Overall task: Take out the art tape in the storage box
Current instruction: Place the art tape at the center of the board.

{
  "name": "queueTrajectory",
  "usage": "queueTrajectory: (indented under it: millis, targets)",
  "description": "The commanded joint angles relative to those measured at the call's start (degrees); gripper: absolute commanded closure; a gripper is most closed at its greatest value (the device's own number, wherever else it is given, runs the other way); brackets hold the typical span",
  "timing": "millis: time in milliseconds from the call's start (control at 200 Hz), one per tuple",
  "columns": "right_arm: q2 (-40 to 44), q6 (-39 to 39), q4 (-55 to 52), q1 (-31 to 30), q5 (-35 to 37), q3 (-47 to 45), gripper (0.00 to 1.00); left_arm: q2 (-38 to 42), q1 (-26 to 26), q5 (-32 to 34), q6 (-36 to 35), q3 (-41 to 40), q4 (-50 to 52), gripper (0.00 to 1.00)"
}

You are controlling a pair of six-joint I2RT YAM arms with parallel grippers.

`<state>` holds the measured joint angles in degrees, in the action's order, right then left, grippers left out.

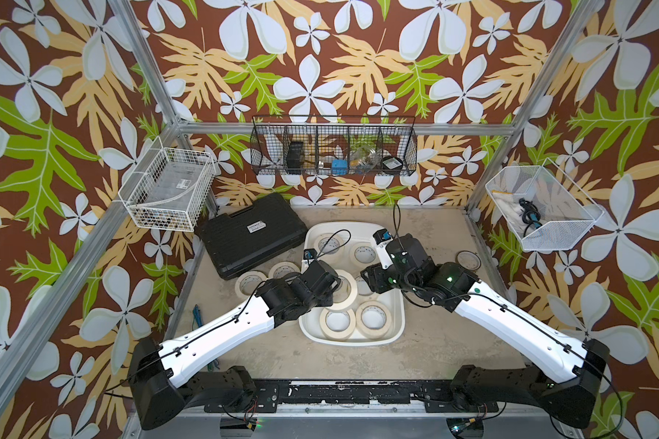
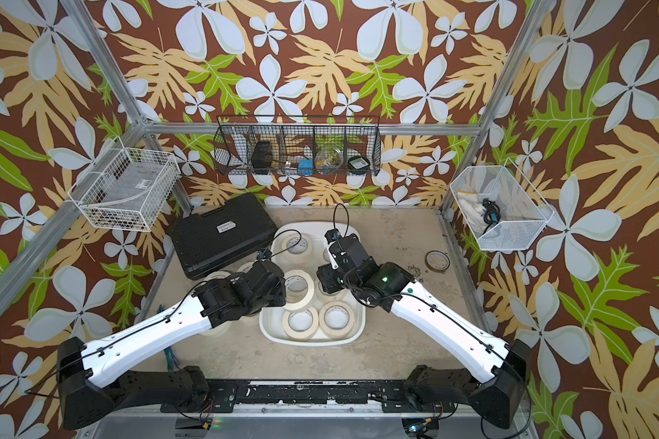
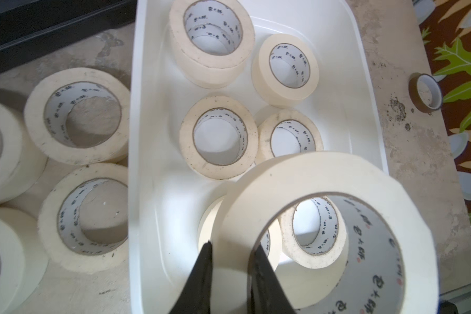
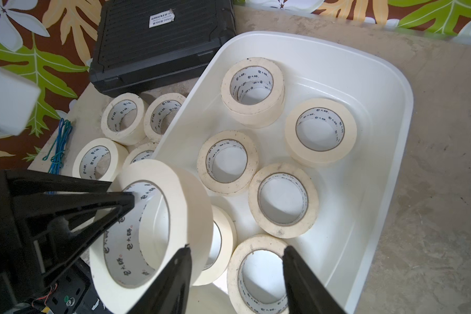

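Left jaws pinch one tilted art tape roll [image 3: 297,179] above the storage box [image 3: 147,190], loose rolls [image 3: 79,76] just beyond its left rim; right jaws stand open

Cream art tape [image 3: 186,138], white storage box [image 3: 152,163], black ribbed case [image 4: 161,40], brown floral walls [image 1: 320,57].

left of box: jammed, loose art tape [image 3: 34,119] rolls sit right beside the storage box [image 1: 350,339] wall, with the black case [image 1: 252,235] behind them
right of box: open table [image 1: 434,323], just a thin brown ring [image 1: 468,260] near the edge
front of box: bare strip of table
inside box: flat rolls, tight gaps, bare floor along the long walls
above box: left gripper [image 3: 233,244] pinching a tilted roll [image 3: 324,174], right gripper [image 4: 236,248] gaping just beside it
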<state>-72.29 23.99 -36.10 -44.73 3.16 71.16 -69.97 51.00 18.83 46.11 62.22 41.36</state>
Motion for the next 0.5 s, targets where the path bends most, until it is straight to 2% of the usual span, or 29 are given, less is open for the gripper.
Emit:
queueTrajectory:
  millis: [0, 385, 495]
  targets:
    - [1.2, 0.6, 2.4, 0.0, 1.2, -1.3, 0.41, 2.3, -0.3, 3.6, 7.7, 0.2, 7.7, 1.0]
    - [0.4, 0.6, 3.6, 0.5, 0.4, -4.5, 0.41, 14.9, -0.3, 13.0, 34.2, -6.4, 31.8, 1.0]
    - [-0.2, 0.5, 3.5, 0.6, 0.0, -4.6, 0.41, 17.8, -0.3, 12.0, 37.4, -10.6, 34.5, 1.0]
